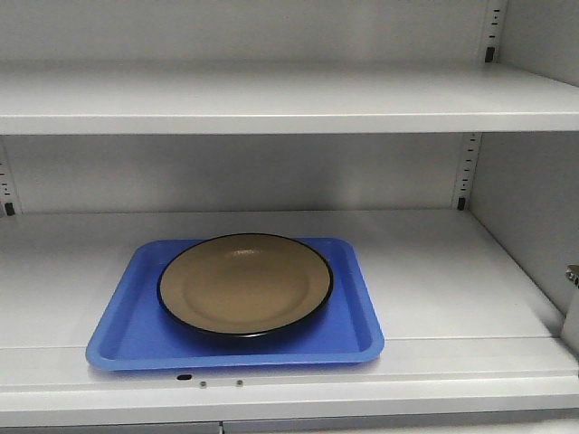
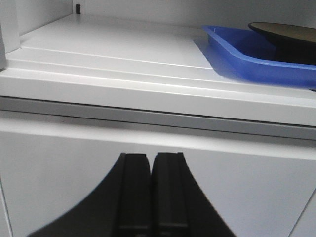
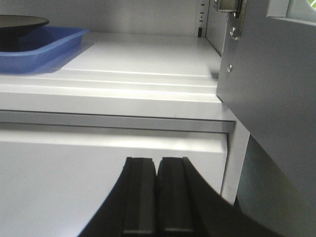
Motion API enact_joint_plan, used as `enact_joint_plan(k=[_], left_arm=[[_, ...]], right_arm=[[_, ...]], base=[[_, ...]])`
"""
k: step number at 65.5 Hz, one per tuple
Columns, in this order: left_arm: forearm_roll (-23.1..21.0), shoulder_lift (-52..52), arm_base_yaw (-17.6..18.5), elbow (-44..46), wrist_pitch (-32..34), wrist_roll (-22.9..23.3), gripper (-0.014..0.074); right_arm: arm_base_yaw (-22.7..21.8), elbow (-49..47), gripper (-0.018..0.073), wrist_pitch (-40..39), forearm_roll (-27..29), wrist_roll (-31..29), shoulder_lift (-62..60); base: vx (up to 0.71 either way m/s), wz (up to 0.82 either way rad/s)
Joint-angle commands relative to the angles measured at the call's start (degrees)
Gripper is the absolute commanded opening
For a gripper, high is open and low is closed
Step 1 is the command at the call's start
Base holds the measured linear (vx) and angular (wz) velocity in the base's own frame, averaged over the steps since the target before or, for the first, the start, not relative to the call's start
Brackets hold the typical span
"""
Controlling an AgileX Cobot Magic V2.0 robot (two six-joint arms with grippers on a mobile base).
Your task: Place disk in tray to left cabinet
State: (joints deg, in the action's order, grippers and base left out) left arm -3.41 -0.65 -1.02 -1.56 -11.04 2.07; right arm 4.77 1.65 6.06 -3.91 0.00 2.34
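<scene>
The tan disk [image 1: 244, 283] with its thin black rim lies flat in the blue tray [image 1: 127, 339], which sits on the lower shelf [image 1: 452, 271] of the white left cabinet. In the left wrist view the tray [image 2: 247, 54] and the disk's edge [image 2: 284, 28] show at the upper right; my left gripper [image 2: 150, 157] is shut, empty, below the shelf edge in front of the lower door. In the right wrist view the tray [image 3: 44, 47] and disk [image 3: 19, 22] appear at the upper left; my right gripper [image 3: 157, 162] is shut and empty, also below the shelf.
An upper shelf [image 1: 271, 99] spans the cabinet above the tray. Perforated peg strips [image 1: 466, 172] run up the back wall. The open cabinet door with a metal hinge [image 3: 232, 17] stands close on the right of the right gripper.
</scene>
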Motion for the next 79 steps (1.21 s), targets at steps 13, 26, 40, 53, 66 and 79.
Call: enact_joint_plan(k=[13, 26, 40, 53, 66, 79], left_arm=[[0.19, -0.11, 0.04, -1.08, 4.33, 0.62, -0.0006], [0.19, -0.24, 0.04, -1.08, 4.19, 0.62, -0.0006], [0.19, -0.31, 0.04, -1.08, 4.19, 0.62, -0.0006], [0.19, -0.31, 0.04, -1.08, 4.19, 0.62, -0.0006], [0.19, -0.31, 0.04, -1.08, 4.19, 0.62, -0.0006], [0.19, -0.31, 0.04, -1.08, 4.19, 0.62, -0.0006]], right_arm=[[-0.18, 1.44, -0.0006, -5.17, -0.23, -0.33, -0.85], [-0.18, 1.33, -0.0006, -6.06, -0.38, -0.33, -3.73], [-0.18, 1.27, -0.0006, -5.59, -0.38, -0.33, -3.60], [-0.18, 1.27, -0.0006, -5.44, -0.38, -0.33, -3.60], [-0.18, 1.27, -0.0006, -5.42, -0.38, -0.33, -3.60], [-0.18, 1.27, -0.0006, -5.42, -0.38, -0.33, -3.60]], base=[[0.00, 0.00], [0.00, 0.00], [0.00, 0.00], [0.00, 0.00], [0.00, 0.00], [0.00, 0.00]])
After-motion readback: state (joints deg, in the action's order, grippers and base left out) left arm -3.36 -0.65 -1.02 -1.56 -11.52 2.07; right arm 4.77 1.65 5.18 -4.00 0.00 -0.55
